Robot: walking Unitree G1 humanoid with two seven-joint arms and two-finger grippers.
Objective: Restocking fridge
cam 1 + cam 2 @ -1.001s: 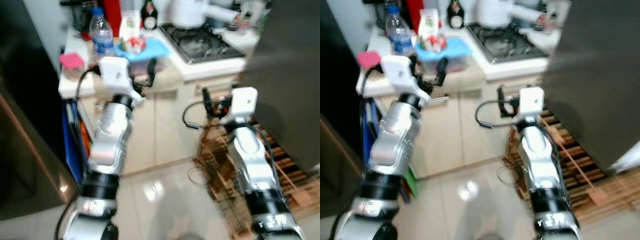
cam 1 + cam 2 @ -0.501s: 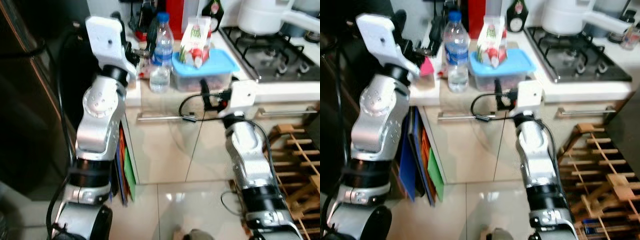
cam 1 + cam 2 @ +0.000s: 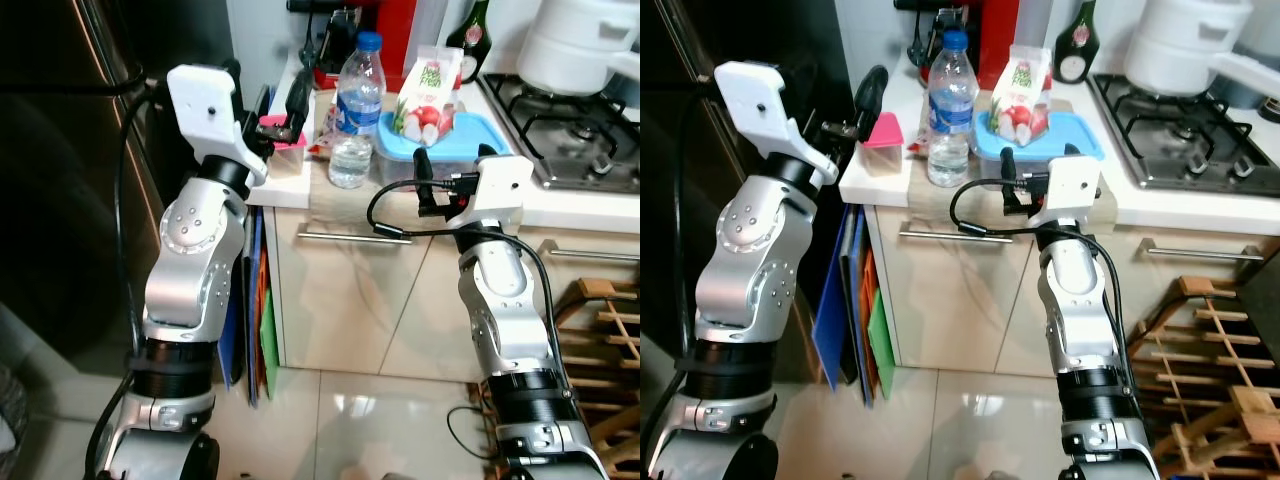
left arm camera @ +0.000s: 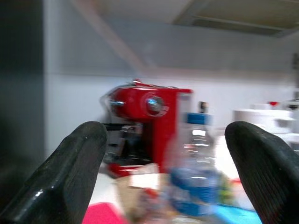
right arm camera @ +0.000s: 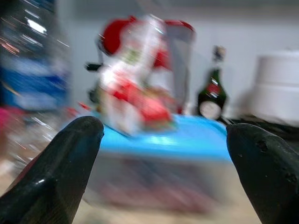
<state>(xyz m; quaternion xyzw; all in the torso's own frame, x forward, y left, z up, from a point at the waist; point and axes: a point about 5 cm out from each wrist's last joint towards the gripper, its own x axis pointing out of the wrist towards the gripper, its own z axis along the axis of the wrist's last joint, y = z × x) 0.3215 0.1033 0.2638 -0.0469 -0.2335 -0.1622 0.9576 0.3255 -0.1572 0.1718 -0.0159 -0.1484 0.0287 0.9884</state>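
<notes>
Left gripper [image 4: 168, 177] fingers apart facing water bottle [image 3: 948, 110] on worktop [image 3: 1140, 205], right gripper [image 5: 163, 172] fingers apart near blue-lidded container [image 3: 1040, 135], radish bag [image 3: 1018, 80] on top.

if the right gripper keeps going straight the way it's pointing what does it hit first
Most likely the blue-lidded container: the right gripper, fingers open, points at its near side, with the radish bag on its lid. The water bottle stands off to one side. Depth is hard to judge.
</notes>
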